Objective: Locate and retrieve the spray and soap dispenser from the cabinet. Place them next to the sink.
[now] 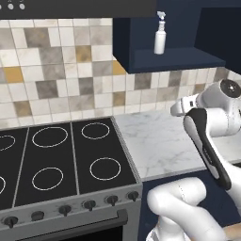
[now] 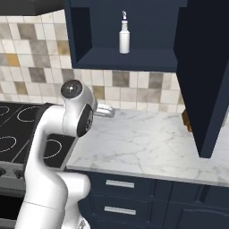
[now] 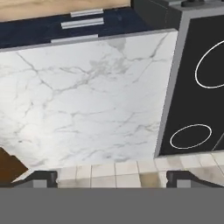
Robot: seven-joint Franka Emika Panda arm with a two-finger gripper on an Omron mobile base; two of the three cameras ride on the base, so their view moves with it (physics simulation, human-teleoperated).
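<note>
Fingers [image 3: 111,178]: the two dark tips stand wide apart at the bottom of the hand view, released, nothing between them, looking down over the white marble desk [image 3: 83,100] with the tiled backsplash just under the tips. The black stovetop [image 3: 199,83] borders the desk on one side, and navy drawers [image 3: 83,24] with silver handles run along the desk's far edge in that view. A brown object shows partly at the lower left corner of the hand view; what it is cannot be told. The cabinet [image 2: 129,60] hangs on the wall above the desk, its door [image 2: 203,76] swung open. On its shelf stands the spray [image 2: 124,33], upright, white bottle with trigger nozzle on top, near the middle of the shelf and apart from the side walls. In the left base view the spray [image 1: 160,34] stands alone on the visible part of the shelf. The arm [image 2: 74,116] is folded low over the desk beside the stovetop, well below the cabinet.
</note>
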